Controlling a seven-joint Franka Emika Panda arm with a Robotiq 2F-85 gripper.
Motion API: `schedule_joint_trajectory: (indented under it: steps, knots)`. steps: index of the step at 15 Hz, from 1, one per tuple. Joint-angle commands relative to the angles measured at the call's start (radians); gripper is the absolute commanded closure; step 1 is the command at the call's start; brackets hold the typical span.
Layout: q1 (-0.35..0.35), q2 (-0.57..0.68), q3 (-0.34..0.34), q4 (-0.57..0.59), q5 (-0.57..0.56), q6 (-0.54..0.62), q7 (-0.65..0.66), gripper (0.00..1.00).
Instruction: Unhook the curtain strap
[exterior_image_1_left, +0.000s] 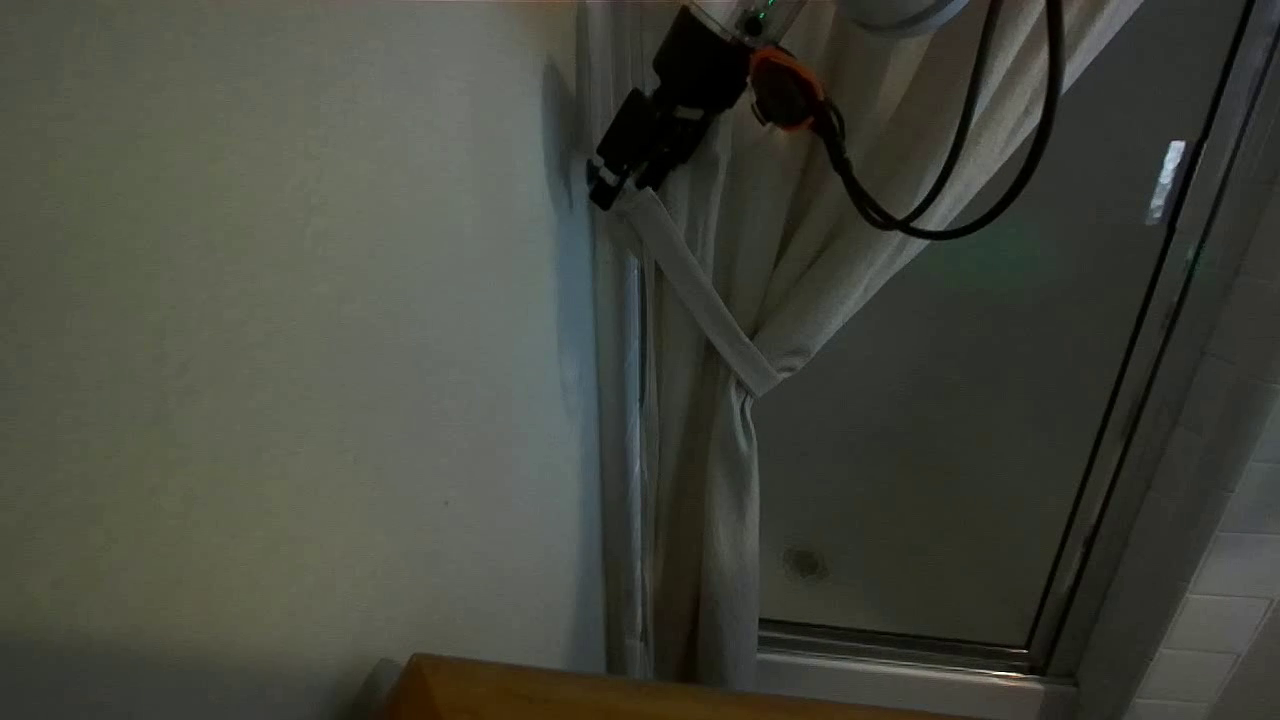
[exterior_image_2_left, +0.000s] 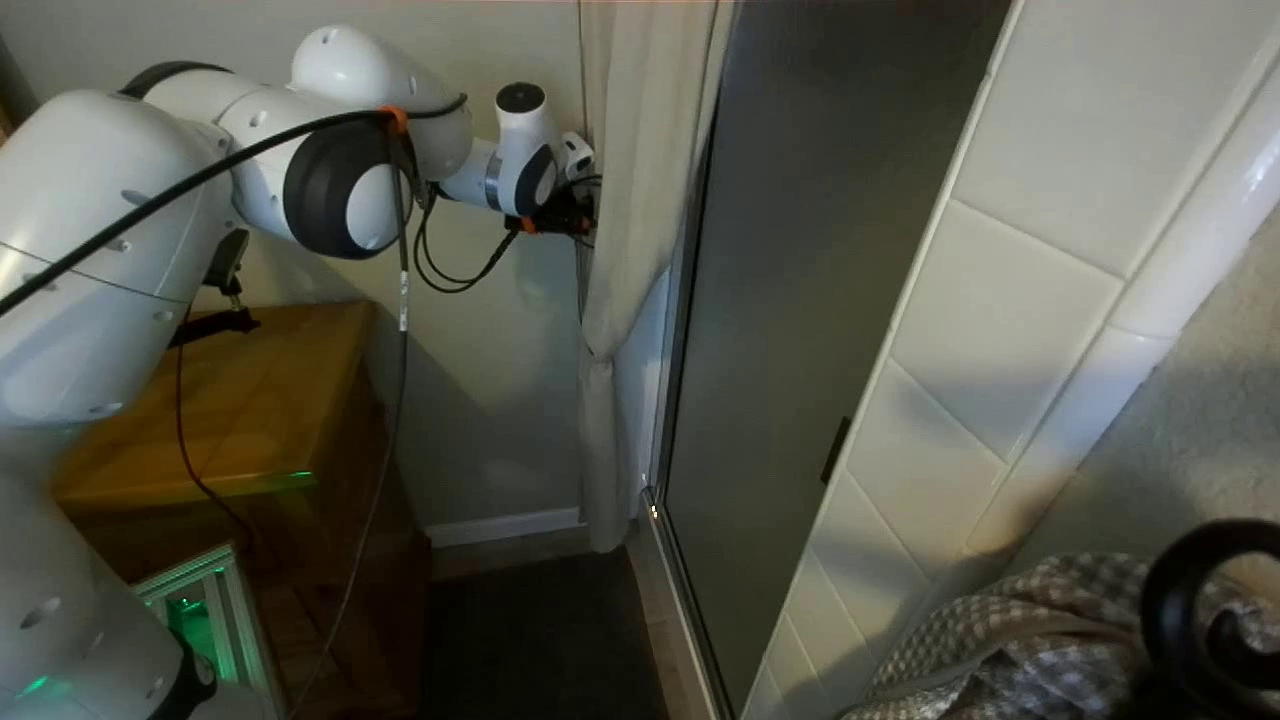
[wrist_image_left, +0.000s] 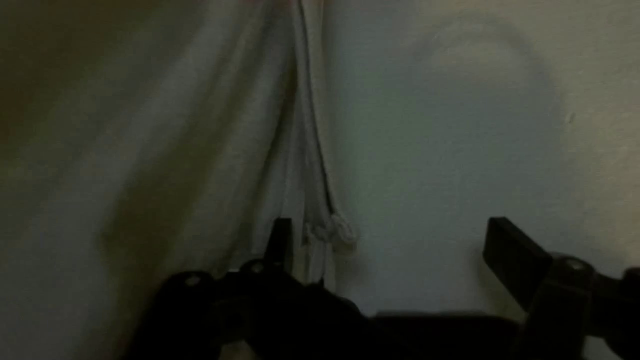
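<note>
The curtain strap (exterior_image_1_left: 705, 297) is a flat cream band in an exterior view. It slants from the gripper's fingertips down to the gathered waist of the cream curtain (exterior_image_1_left: 810, 250). In the wrist view, a narrow cream band that looks like the strap (wrist_image_left: 315, 120) is seen nearly edge-on and ends in a small bunched tip. My gripper (exterior_image_1_left: 624, 190) is at the strap's upper end by the wall. In the wrist view the gripper (wrist_image_left: 390, 226) is open, with the band's tip between the fingers, nearer the left one. The hook cannot be made out. The curtain (exterior_image_2_left: 640, 180) partly hides the gripper in an exterior view.
The wall (exterior_image_1_left: 300, 300) is close beside the fingers. A shower door (exterior_image_2_left: 800, 250) in a metal frame stands beside the curtain. A wooden cabinet (exterior_image_2_left: 270, 380) is below the arm. Black cables (exterior_image_1_left: 960, 225) loop from the wrist near the curtain.
</note>
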Motion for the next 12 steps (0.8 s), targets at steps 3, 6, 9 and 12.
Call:
schedule_joint_trajectory:
  steps: [3,6,9,12]
  knots:
    - [-0.092,0.032,0.134,0.018,0.066,-0.013,-0.107,0.02]
    - [-0.124,0.037,0.177,0.017,0.084,-0.059,-0.122,0.00]
    - [-0.128,0.042,0.166,0.020,0.062,-0.072,-0.099,0.00]
    - [-0.129,0.052,0.151,0.023,0.045,-0.035,-0.117,0.00]
